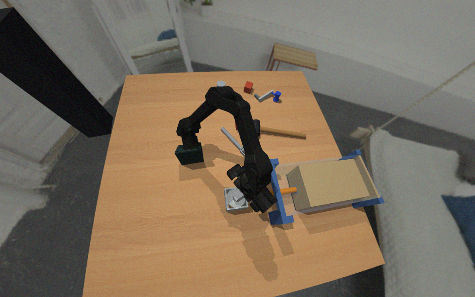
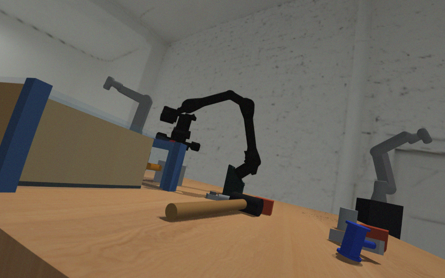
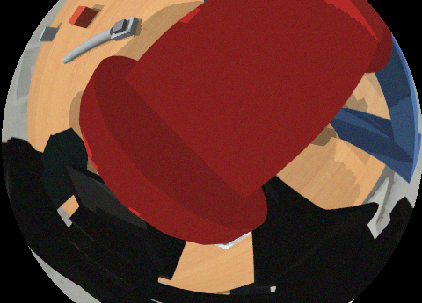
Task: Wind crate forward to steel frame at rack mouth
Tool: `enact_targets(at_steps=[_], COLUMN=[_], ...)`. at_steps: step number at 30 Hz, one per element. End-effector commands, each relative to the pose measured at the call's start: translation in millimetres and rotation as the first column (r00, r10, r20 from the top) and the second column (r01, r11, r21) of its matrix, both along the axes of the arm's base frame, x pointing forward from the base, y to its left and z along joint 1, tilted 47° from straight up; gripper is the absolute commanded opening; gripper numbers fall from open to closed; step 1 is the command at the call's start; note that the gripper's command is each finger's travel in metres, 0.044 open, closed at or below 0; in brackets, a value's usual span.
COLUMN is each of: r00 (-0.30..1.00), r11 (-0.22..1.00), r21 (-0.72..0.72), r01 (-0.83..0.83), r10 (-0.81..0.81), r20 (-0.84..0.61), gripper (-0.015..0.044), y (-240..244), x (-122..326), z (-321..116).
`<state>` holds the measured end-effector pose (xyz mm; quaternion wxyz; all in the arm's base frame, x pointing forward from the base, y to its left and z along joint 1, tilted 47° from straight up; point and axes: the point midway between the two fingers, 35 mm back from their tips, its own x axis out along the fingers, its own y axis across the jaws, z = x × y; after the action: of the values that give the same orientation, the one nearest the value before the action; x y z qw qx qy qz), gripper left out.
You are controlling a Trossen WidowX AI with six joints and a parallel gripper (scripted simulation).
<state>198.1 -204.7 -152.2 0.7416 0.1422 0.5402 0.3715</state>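
My gripper (image 2: pixel 177 141) (image 3: pixel 230 164) is shut on the winch handle's red knob (image 3: pixel 246 97), which fills much of the wrist view. The handle's grey arm (image 1: pixel 237 198) lies over the top of the silver winch (image 1: pixel 226 202); its key is not visible. The tan crate (image 1: pixel 335 180) (image 2: pixel 92 148) sits flat in the clear-panelled cubby. Its front is a short gap behind the blue steel frame (image 1: pixel 276 182) (image 2: pixel 174 167). An orange bar-like piece (image 1: pixel 288 190) (image 2: pixel 153 166) passes through the frame in front of the crate. The hand hides part of the winch and handle arm.
A mallet (image 1: pixel 283 133) (image 2: pixel 206 209) and a grey ratchet wrench (image 1: pixel 231 139) (image 3: pixel 90 46) lie beyond the winch. At the back are a crank with a blue knob (image 1: pixel 276 96) (image 2: pixel 354 241), a red block (image 1: pixel 248 87) and a pale grey piece (image 1: pixel 220 84).
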Motion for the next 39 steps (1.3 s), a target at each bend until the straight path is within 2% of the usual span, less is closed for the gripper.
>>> enact_targets(at_steps=[1,18,39], r00=[1.0,0.999,0.997], r11=[1.0,1.0,0.999], r21=[-0.001,-0.002,0.003], r01=[0.006,-0.025,0.053], r10=[-0.006,0.025,-0.053], r20=[-0.007,0.025,-0.053], gripper=[0.0,0.0,0.0], y=[0.6,8.3,7.2], x=[0.0,0.0,0.2], z=[-1.7,-6.9,-10.7])
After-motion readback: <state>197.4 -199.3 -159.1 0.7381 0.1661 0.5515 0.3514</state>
